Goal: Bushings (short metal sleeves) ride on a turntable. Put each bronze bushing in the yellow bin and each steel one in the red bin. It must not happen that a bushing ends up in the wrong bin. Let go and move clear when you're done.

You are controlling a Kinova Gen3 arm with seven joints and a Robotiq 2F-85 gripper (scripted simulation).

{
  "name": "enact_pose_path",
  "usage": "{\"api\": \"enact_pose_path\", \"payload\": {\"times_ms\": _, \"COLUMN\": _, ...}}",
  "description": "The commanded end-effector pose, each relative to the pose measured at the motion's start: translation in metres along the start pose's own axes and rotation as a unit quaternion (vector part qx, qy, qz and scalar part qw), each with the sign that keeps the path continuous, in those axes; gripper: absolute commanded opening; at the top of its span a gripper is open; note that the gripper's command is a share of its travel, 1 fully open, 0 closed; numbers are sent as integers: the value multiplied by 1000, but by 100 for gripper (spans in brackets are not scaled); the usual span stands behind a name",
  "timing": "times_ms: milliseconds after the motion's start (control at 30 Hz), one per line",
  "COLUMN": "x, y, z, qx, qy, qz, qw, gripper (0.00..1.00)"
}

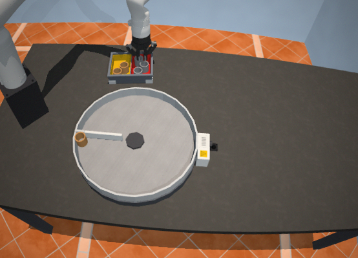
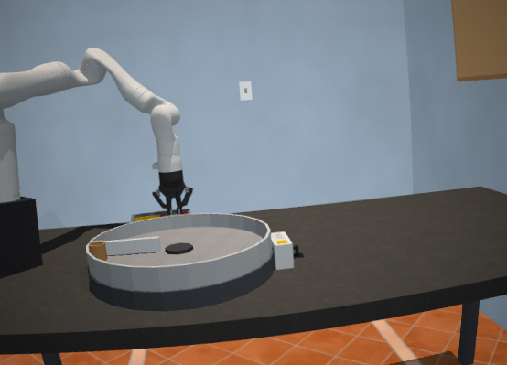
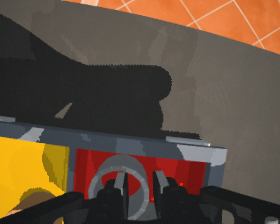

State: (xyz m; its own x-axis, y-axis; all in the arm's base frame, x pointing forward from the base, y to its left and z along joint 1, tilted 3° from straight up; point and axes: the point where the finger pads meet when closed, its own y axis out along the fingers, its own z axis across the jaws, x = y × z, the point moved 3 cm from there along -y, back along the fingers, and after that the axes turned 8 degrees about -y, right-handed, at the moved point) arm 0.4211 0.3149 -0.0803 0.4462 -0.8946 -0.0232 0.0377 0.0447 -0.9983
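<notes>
My gripper [image 1: 141,57] [image 2: 174,212] [image 3: 140,185] points down, low over the red bin [image 1: 148,59] [image 3: 183,167]. Its fingers stand a little apart, one inside and one outside the near wall of a steel bushing [image 1: 137,62] [image 3: 122,160], with gaps on both sides; it is open. Two more steel bushings [image 1: 137,70] [image 1: 144,66] are in the red bin. Two bronze bushings [image 1: 124,67] [image 1: 117,71] are in the yellow bin [image 1: 120,58] [image 2: 146,219] [image 3: 21,160]. One bronze bushing [image 1: 82,141] [image 2: 99,251] stands on the turntable [image 1: 145,170] [image 2: 215,242] at its left edge.
A white bar [image 1: 103,135] [image 2: 133,246] reaches inward across the turntable beside the bronze bushing. A raised wall rings the turntable, with a dark hub [image 1: 135,140] [image 2: 178,248] at its centre. A white box [image 1: 203,142] [image 2: 283,255] stands at its right side.
</notes>
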Motion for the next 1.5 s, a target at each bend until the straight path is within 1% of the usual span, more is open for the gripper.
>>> {"api": "enact_pose_path", "payload": {"times_ms": 0, "x": 0, "y": -1, "z": 1, "qx": 1, "qy": 0, "qz": 0, "qw": 1000, "gripper": 19}}
{"api": "enact_pose_path", "payload": {"times_ms": 1167, "x": 0, "y": -1, "z": 1, "qx": 1, "qy": 0, "qz": 0, "qw": 1000, "gripper": 19}}
{"api": "enact_pose_path", "payload": {"times_ms": 1333, "x": 0, "y": -6, "z": 0, "qx": 1, "qy": 0, "qz": 0, "qw": 1000, "gripper": 19}}
{"api": "enact_pose_path", "payload": {"times_ms": 1467, "x": 0, "y": -6, "z": 0, "qx": 1, "qy": 0, "qz": 0, "qw": 1000, "gripper": 19}}
